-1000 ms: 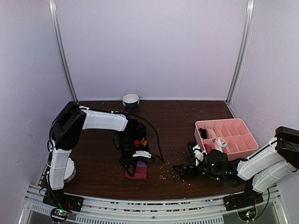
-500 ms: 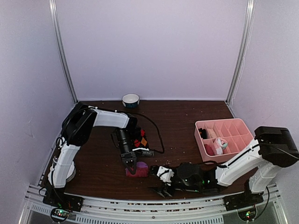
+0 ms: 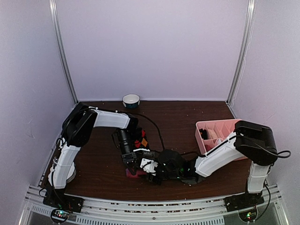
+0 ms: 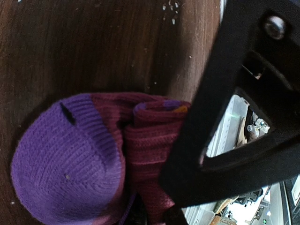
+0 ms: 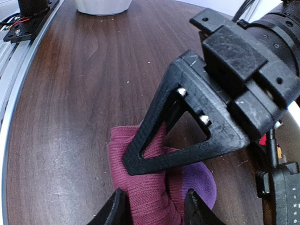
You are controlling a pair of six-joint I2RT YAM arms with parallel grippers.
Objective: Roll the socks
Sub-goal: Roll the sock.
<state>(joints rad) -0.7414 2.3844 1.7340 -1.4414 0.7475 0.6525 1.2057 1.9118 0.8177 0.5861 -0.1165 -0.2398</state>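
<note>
The purple-magenta sock point(image 3: 131, 173) lies near the table's front edge as a maroon roll point(image 5: 150, 197) with a purple end point(image 4: 65, 159). My left gripper point(image 3: 135, 167) comes down on it from above and is shut on its fabric point(image 4: 150, 216); one of its triangular fingers point(image 5: 187, 152) crosses the roll. My right gripper point(image 3: 149, 169) has come in low from the right. Its jaws point(image 5: 154, 208) are closing round the roll, one finger at each side of it. The black argyle sock point(image 3: 141, 140) lies under the left wrist, mostly hidden.
A pink divided tray point(image 3: 239, 129) stands at the right, half behind the right arm. A small bowl point(image 3: 131, 100) sits by the back wall. A white round object point(image 3: 70, 171) is by the left arm's base. Crumbs dot the table, and a black cable point(image 3: 157, 136) trails across it.
The right arm has swept left from beside the pink tray to the sock, and its jaws have narrowed round the roll. The left gripper has stayed shut on the sock.
</note>
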